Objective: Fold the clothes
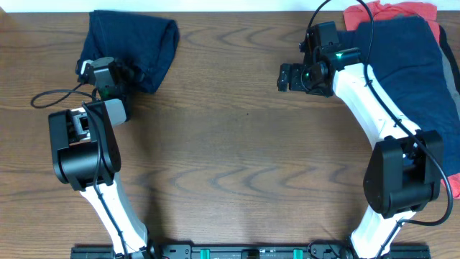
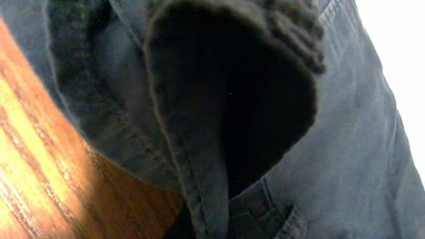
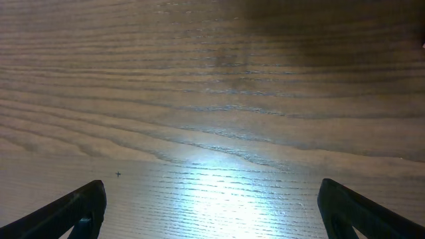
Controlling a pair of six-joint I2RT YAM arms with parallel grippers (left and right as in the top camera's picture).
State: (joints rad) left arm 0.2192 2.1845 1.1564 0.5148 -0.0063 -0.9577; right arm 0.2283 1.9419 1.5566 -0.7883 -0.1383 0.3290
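A folded dark navy garment (image 1: pixel 133 39) lies at the table's far left. My left gripper (image 1: pixel 121 74) is at its near edge. The left wrist view is filled by navy fabric (image 2: pixel 345 133) with seams and a dark fold, and my fingers are hidden there. A pile of clothes sits at the far right: a navy garment (image 1: pixel 410 65) lies over a coral-red garment (image 1: pixel 392 12). My right gripper (image 1: pixel 286 77) is open and empty over bare wood to the left of that pile, with its fingers spread wide in the right wrist view (image 3: pixel 212 209).
The wooden table (image 1: pixel 237 144) spans the view. A black cable (image 1: pixel 54 97) loops on the table left of the left arm. A pale striped edge (image 1: pixel 454 72) shows at the far right border beside the pile.
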